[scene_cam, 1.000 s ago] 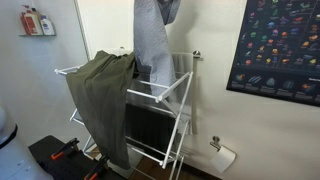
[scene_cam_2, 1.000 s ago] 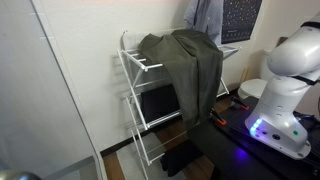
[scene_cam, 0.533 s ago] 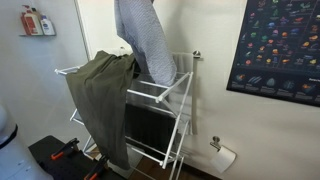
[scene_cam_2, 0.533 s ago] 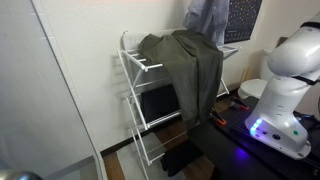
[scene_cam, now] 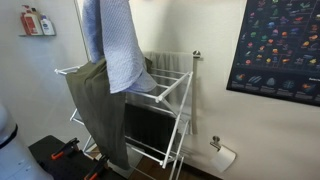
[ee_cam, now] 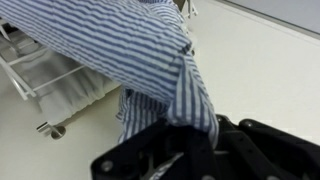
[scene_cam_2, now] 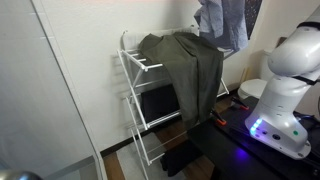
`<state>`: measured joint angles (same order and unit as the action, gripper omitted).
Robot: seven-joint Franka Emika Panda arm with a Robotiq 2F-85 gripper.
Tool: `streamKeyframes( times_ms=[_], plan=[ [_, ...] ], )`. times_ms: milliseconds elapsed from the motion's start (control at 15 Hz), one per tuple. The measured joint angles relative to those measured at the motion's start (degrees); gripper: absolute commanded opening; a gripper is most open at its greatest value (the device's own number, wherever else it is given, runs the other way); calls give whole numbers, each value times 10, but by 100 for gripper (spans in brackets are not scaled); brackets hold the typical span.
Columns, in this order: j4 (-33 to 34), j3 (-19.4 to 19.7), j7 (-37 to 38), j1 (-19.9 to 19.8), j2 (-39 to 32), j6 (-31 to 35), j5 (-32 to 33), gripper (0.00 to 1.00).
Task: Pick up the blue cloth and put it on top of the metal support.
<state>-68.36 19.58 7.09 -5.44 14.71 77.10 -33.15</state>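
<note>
In an exterior view, the soft pale-blue, finely striped cloth (scene_cam: 115,40) hangs in the air in long folds, its top running out of the frame. Its lower edge dangles just over the near rails of the white thin-tubed metal drying rack (scene_cam: 172,88). A large olive-green garment (scene_cam: 100,100) already drapes one end of that rack. The gripper is not in this picture.

In an exterior view from the opposite side, the blue cloth (scene_cam_2: 225,20) bunches high at the top edge, above the far end of the rack (scene_cam_2: 133,68) and beside the olive garment (scene_cam_2: 190,65). The robot's white base (scene_cam_2: 285,80) stands close by. It is hard to tell here whether the cloth touches the rails.

In the wrist view, the black gripper (ee_cam: 190,140) is pinching a gathered fold of the cloth (ee_cam: 120,50), which spills away from it towards the rack (ee_cam: 50,85) below.

The pick-up looks done: the cloth is lifted and carried to the rack. What seems left is to lower it across the top rails and let go.
</note>
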Motion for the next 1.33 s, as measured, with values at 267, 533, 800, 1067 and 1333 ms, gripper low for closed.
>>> streamKeyframes(
  times_ms=[267,533,800,1067,1333],
  plan=[
    [64,9,0,-1,-26,-111,-21,5],
    [109,19,1,-12,-54,-209,-21,5],
    [119,36,-1,-36,-88,-311,-47,5],
    [91,36,-28,-43,-124,-393,-53,5],
    [6,15,-74,-25,-132,-419,-51,5]
  ],
)
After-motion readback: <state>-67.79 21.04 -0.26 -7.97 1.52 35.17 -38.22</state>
